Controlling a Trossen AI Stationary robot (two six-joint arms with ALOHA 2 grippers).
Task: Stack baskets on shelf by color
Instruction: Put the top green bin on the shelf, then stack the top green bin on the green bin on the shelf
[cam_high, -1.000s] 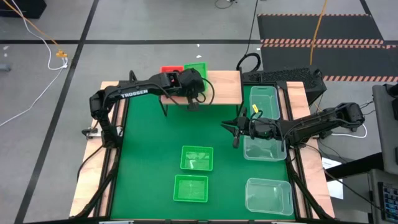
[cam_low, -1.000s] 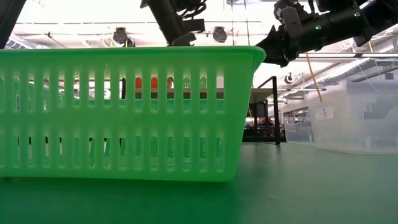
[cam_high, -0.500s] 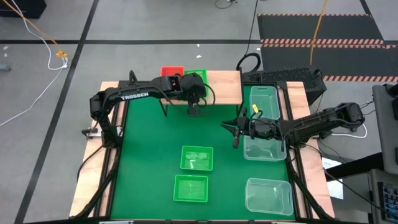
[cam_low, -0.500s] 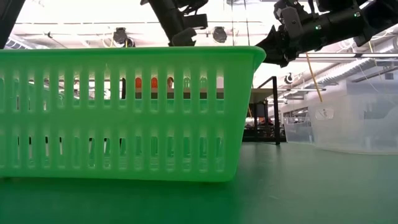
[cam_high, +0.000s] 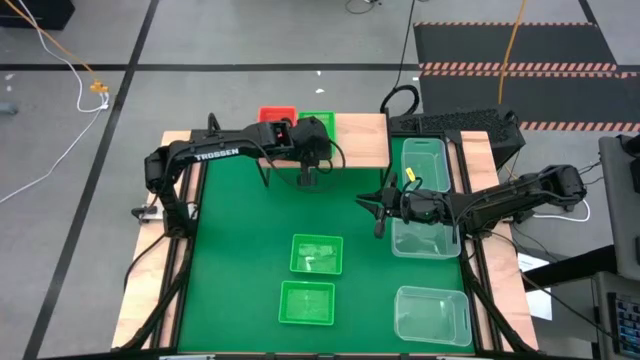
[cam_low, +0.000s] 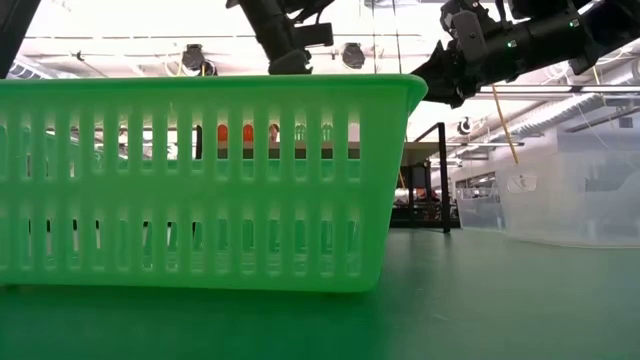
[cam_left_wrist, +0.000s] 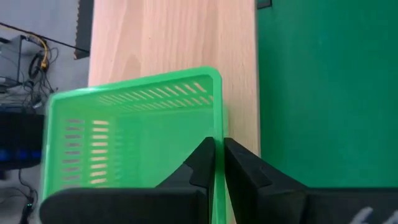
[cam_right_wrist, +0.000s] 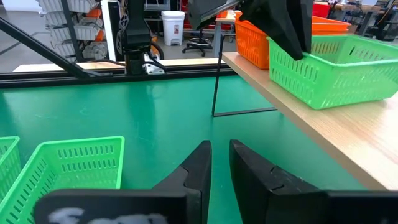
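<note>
While the left arm reaches over the shelf: the right arm waits out over the green mat.
Left gripper: it is at the near wall of a green basket on the shelf. Its fingers sit one on each side of that thin wall, very close together. They look just about closed on it, but I cannot tell if they press it.
Right gripper: it hangs above the mat, near the worktop's right side, holding nothing. Its fingers stand close together with a small gap.
Shelf: a light wood board on thin black legs at the far edge of the worktop.
Red basket: on the shelf, just left of the green one, touching or nearly so.
Green baskets on the mat: two, one in the middle and one nearer the front edge, just apart.
Clear baskets: three on the right side. One is far back, one lies under the right arm, one is at the front.
Low view: one green basket fills most of it, with both arms up above.
</note>
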